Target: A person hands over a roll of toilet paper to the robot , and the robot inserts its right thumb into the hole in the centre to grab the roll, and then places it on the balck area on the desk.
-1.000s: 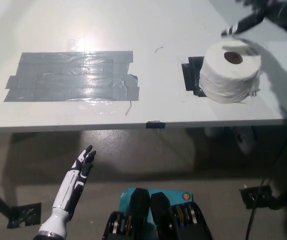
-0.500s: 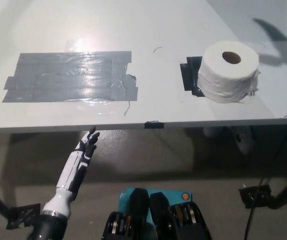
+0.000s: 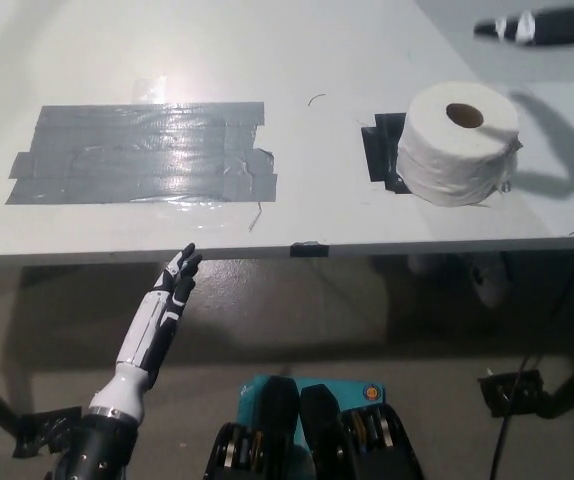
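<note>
Head view: roll (image 3: 459,143) overhangs black patch (image 3: 380,152); right hand (image 3: 539,26) seemingly released, left hand (image 3: 175,287) spread, idle; recontact could topple it.

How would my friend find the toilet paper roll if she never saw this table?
Look at the white table, toward its right end near the front edge. The toilet paper roll stands there on a black tape patch. It is the only thick round thing; the big grey tape patch lies flat.

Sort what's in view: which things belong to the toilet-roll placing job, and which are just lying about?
Job:
toilet paper roll, standing on end on the black patch
right hand, top right, apart from the roll
desk

Lying about:
grey tape patch
left hand, resting below the desk edge
</note>
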Controlling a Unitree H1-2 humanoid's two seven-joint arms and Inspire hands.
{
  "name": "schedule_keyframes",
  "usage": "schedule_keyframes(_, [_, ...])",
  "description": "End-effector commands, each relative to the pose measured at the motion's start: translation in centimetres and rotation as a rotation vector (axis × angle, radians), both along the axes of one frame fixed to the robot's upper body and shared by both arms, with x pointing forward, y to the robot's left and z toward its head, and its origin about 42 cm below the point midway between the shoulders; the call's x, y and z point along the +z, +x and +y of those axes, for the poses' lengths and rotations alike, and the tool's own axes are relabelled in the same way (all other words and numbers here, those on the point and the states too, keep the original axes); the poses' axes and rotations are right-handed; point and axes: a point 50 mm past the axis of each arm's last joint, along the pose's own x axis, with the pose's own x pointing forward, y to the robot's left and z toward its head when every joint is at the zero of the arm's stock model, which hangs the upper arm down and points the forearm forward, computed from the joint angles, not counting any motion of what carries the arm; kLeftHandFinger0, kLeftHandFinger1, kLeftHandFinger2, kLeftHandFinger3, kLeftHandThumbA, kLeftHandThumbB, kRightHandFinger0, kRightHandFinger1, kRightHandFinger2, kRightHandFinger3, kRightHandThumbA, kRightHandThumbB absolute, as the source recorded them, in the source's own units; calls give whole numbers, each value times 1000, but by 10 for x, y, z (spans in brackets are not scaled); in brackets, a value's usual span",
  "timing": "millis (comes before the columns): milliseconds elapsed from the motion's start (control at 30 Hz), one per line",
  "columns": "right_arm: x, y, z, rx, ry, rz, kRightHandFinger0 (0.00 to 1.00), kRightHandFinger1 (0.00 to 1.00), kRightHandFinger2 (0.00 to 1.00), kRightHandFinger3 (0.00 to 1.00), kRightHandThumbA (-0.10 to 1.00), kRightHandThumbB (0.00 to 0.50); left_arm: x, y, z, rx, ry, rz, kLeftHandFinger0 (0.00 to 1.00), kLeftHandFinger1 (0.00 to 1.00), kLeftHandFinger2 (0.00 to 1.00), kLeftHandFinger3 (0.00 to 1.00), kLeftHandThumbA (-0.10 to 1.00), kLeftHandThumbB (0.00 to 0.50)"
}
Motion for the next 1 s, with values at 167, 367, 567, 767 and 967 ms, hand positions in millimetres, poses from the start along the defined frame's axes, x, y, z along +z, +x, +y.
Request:
schedule_keyframes(167, [46, -260, 36, 274, 318, -832, 1000, 1000, 1000, 1000, 965, 345, 61, 45, 1, -22, 3, -183, 1000, 1000, 1000, 1000, 1000, 210])
schedule_keyframes(367, [23, -262, 39, 281, 384, -770, 1000, 1000, 1000, 1000, 1000, 316, 59, 45, 0, -28, -2, -188, 1000, 1000, 1000, 1000, 1000, 210])
schedule_keyframes(567, [-34, -244, 42, 197, 435, -577, 1000, 1000, 1000, 1000, 1000, 304, 46, 33, 1, -23, -13, -151, 1000, 1000, 1000, 1000, 1000, 226])
schedule_keyframes(767, [-124, -201, 44, 153, 577, -179, 1000, 1000, 1000, 1000, 1000, 136, 30, 19, 0, -28, -24, -118, 1000, 1000, 1000, 1000, 1000, 229])
schedule_keyframes(967, [-181, -173, 52, 126, 609, -22, 1000, 1000, 1000, 1000, 1000, 141, 19, 6, 1, -27, -26, -95, 1000, 1000, 1000, 1000, 1000, 242])
